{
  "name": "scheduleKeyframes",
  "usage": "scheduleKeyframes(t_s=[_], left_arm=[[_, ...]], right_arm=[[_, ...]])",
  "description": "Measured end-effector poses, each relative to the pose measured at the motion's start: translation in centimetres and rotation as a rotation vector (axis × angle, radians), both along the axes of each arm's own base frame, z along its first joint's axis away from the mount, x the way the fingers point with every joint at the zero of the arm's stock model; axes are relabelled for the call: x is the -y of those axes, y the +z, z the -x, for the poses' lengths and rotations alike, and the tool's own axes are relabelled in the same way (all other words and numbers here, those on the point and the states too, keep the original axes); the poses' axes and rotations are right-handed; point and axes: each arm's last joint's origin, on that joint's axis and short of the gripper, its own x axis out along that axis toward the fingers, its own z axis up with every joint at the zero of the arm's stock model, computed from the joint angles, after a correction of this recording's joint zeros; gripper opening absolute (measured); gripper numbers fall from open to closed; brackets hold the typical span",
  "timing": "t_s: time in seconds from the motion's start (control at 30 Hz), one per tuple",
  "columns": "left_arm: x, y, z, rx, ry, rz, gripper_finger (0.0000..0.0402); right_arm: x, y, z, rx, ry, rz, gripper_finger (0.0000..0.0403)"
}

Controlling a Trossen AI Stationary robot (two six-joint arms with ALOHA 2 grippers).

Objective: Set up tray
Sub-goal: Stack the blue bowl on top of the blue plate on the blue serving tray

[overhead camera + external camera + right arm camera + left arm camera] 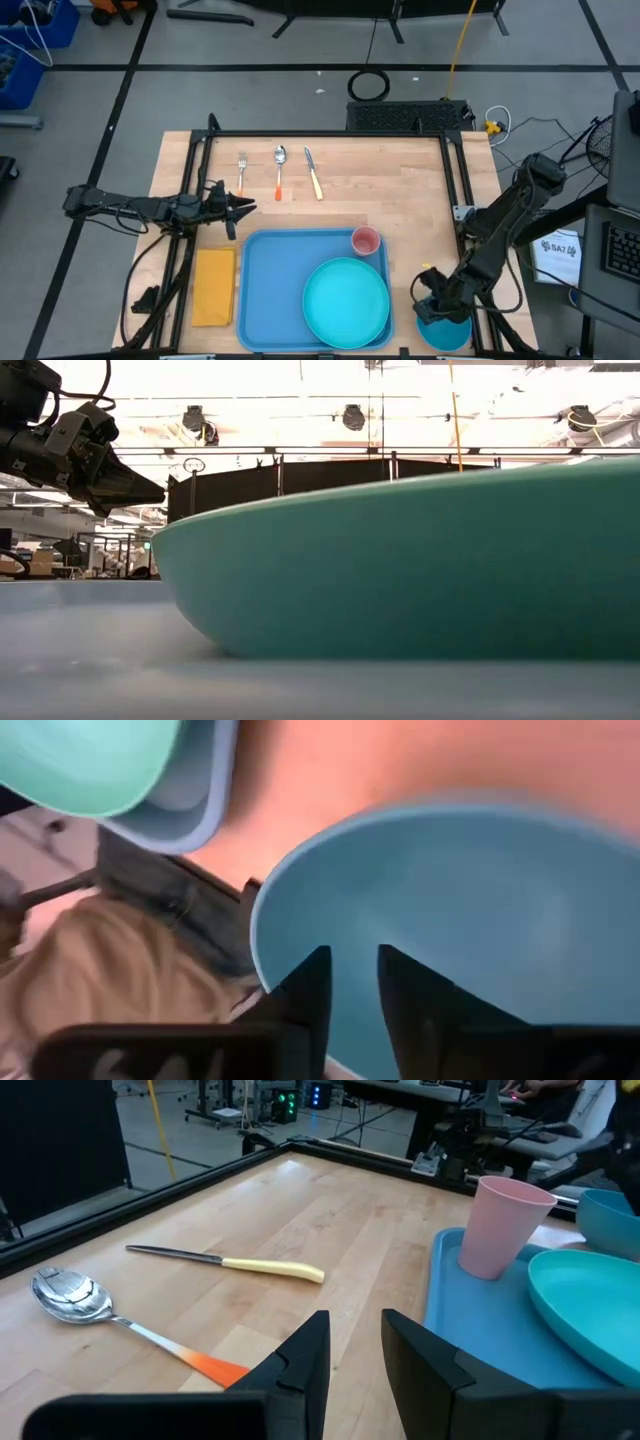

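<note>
The light-blue tray (pixel 270 290) lies at the table's near middle (pixel 470 1330). On it rest a round teal plate (pixel 347 302) (pixel 400 560) and a pink cup (pixel 366 240) (pixel 505 1225), upright in the far right corner. My left gripper (pixel 245 208) (pixel 150 490) hovers part open above the table, off the tray's far left corner. My right gripper (pixel 432 298) (pixel 350 985) is closing on a blue bowl (pixel 445 332) (pixel 480 920) at the table's near right corner. My right gripper comes from above onto the bowl's rim (pixel 262 965) on the side toward the tray. One finger (pixel 410 995) stands inside the bowl and the other (pixel 305 995) over the rim's outer side. Whether the bowl is lifted or rests on the table I cannot tell.
A yellow-orange napkin (pixel 213 285) lies flat left of the tray. A fork (pixel 241 172), an orange-handled spoon (pixel 279 170) (pixel 70 1295) and a yellow-handled knife (pixel 313 173) (pixel 230 1260) lie in a row beyond the tray. A black frame (pixel 455 180) edges the table.
</note>
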Motion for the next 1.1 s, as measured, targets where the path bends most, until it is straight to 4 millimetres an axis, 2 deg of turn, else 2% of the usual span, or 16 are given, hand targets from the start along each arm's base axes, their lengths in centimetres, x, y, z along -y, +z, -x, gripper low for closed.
scheduleKeyframes(t_s=[0.13,0.63,1.1], left_arm=[[0.0,0.0,0.0,-0.001,0.000,-0.002,0.0097],[0.0,0.0,0.0,0.000,0.002,-0.001,0.0097],[0.0,0.0,0.0,0.001,0.002,-0.001,0.0097]], right_arm=[[0.2,-1.6,0.7,-0.063,0.043,0.013,0.0009],[1.7,-2.6,1.0,-0.011,0.012,0.219,0.0000],[3.5,-2.7,-0.9,0.191,-0.005,0.434,0.0000]])
